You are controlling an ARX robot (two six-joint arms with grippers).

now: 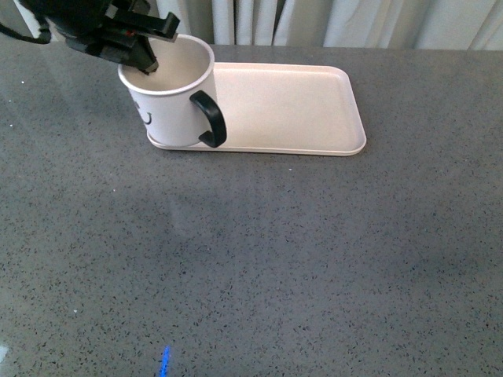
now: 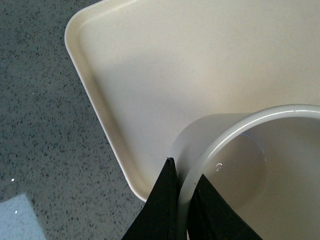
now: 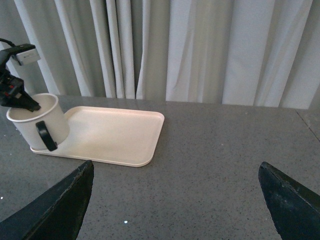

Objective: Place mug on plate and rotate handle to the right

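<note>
Mug [image 1: 169, 98] is held in the air, slightly tilted, at the upper left of the front view, over the left end of the plate [image 1: 299, 106]. Its base is still above the plate, not yet seated on it. Key relation: the handle [image 1: 211, 119] is sticking out of the mug's right side, angled slightly toward the bottom of the frame, so it's close to pointing right but not dead on. Left gripper [image 1: 145, 59] is coming in from the upper left corner and pinching the rim on the side opposite the handle. In the left wrist view the two black fingers [image 2: 160, 210] are straddling the wall, one inside and one outside, closed onto it with no visible gap. Vertical axis of the mug is running between wrist and plate, but the mug still has to be carried right over the plate and lowered onto it, and this arm is the one in place to do it. Right gripper [image 3: 175, 167] is hanging well away over the grey table [image 1: 251, 275], looking toward the mug from a distance, fingers spread wide, holding nothing. Risk, as I see it: a rim pinch could tip the mug during the lowering.
</note>
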